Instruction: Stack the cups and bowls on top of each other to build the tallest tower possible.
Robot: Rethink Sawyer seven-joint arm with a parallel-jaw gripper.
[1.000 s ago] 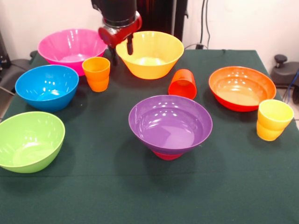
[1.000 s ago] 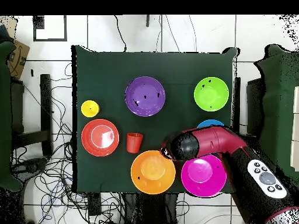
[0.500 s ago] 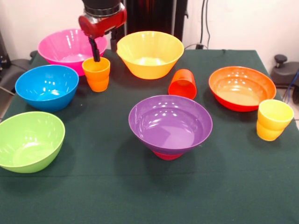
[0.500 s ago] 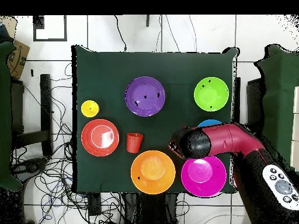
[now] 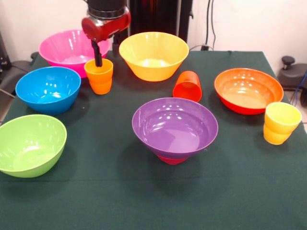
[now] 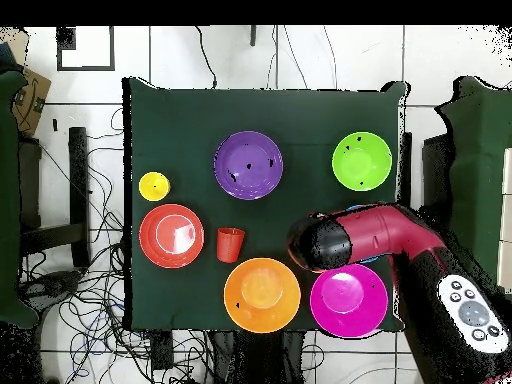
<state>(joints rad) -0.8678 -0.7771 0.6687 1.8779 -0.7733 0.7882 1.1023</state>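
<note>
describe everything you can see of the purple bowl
The purple bowl is wide, shallow and glossy, seemingly plastic, with flaring walls. It sits upright and empty near the table's middle, resting on a small red bowl whose base peeks out beneath it. Nothing else touches it; the red-orange cup lies just behind.

purple bowl (image 5: pixel 175 127): glossy plastic | table cloth (image 5: pixel 110 191): matt green fabric

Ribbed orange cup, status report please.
Gripper open, one finger inside ribbed orange cup, nothing gripped. Cup upright on table between yellow bowl and blue bowl. Nothing in the way.
</note>
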